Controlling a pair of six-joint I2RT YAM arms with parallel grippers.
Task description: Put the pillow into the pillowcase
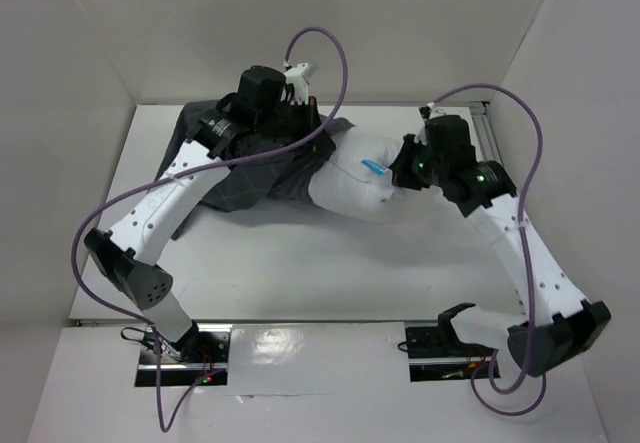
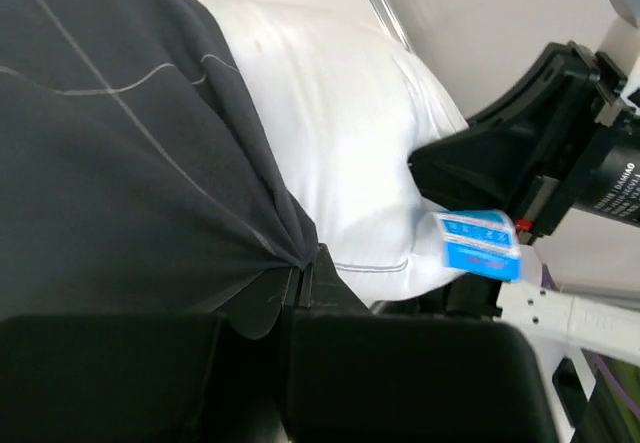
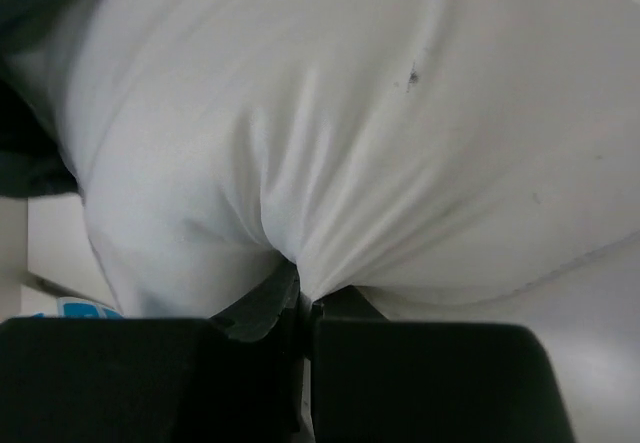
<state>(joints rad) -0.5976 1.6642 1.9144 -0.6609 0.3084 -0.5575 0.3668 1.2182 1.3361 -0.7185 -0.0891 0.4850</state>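
Top external view: the pillowcase [image 1: 262, 171] hangs from the left gripper over the far left part of the white table [image 1: 300, 263], and the pillow [image 1: 352, 185] sticks out of its right side toward the middle of the table, its small white-and-blue tag [image 1: 372, 166] showing on the exposed right end. Grey checked cloth lies over the pillow's left part, while the right part is bare and white. The left gripper [image 1: 303, 113] reaches across the pillowcase to its right end, where the pillow sticks out. From the left wrist camera, the left gripper [image 2: 300, 281] has its jaws pressed together on a gathered fold of the pillowcase [image 2: 120, 163], with creases fanning out from the pinch; the pillow [image 2: 330, 123] bulges out just beside that fold, and the tag [image 2: 480, 245] hangs at its right end. The right gripper [image 1: 400, 170] sits at the pillow's right end, just beside the tag, and in the left wrist view the right gripper [image 2: 440, 168] presses into the white fabric. From the right wrist camera, the right gripper [image 3: 300, 303] is clamped on a pucker of the pillow [image 3: 380, 123], wrinkles running into the closed jaws.
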